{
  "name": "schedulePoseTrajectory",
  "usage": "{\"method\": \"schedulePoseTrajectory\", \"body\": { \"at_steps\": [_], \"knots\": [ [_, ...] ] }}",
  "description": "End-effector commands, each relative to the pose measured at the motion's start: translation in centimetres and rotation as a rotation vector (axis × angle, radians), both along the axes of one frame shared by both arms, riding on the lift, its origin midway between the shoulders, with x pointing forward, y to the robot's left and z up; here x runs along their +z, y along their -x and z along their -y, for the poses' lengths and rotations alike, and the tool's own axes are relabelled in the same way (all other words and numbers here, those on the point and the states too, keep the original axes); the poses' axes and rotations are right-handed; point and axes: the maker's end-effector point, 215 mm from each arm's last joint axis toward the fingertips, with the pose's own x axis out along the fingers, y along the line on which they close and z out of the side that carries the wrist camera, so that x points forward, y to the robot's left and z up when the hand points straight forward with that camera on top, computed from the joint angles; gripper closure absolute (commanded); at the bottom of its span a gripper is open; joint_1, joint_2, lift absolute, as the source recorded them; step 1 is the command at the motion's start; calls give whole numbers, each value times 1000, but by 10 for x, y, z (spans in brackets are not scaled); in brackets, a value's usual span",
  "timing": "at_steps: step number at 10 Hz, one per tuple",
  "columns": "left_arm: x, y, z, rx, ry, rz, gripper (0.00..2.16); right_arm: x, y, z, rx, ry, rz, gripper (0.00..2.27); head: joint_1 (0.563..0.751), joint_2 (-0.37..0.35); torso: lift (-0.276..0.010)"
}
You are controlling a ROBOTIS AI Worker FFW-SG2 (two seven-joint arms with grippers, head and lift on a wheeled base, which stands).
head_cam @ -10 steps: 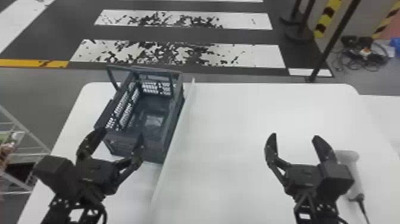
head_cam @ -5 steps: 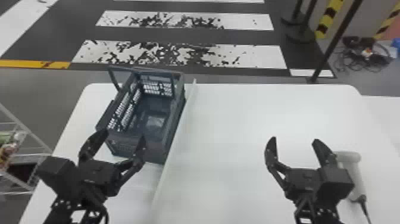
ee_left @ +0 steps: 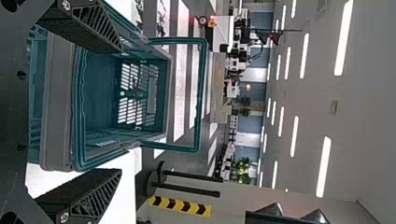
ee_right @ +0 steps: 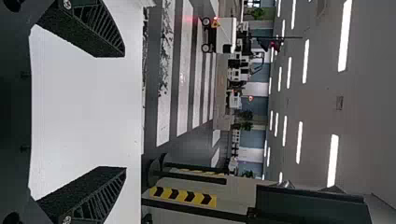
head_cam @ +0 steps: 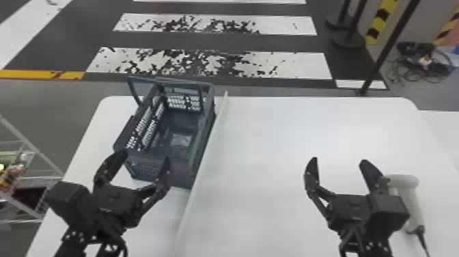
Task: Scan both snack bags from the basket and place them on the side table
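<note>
White counter (head_cam: 307, 136) is holding a teal plastic basket (head_cam: 143, 169) left of centre, pretty much just past the black, gaping left end effector (head_cam: 146, 156).

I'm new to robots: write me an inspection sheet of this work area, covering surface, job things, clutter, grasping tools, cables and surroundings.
Surface: white table, with a pale raised strip running front to back.
Job things: basket left of the strip, its handle up; scanner lying at the right.
Clutter: colourful items on a rack beside the table.
Tools: left tool open, near the basket; right tool open, above the table.
Cables: scanner's cord trails nearward; tangled pile on the floor.
Surroundings: striped floor, black post.
</note>
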Motion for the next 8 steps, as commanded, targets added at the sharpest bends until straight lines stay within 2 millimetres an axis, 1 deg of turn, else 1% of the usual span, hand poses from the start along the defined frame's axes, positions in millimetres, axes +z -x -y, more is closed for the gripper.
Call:
{"method": "schedulePoseTrajectory", "body": {
  "at_steps": [1,8],
  "knots": [
    [-1,1,0,-1,1,-1,87,0,0,-1,1,-2,0,60,695,25,-75],
    [0,0,2,4,0,0,87,2,-3,-3,-1,-4,7,60,695,27,-75]
  ]
}}
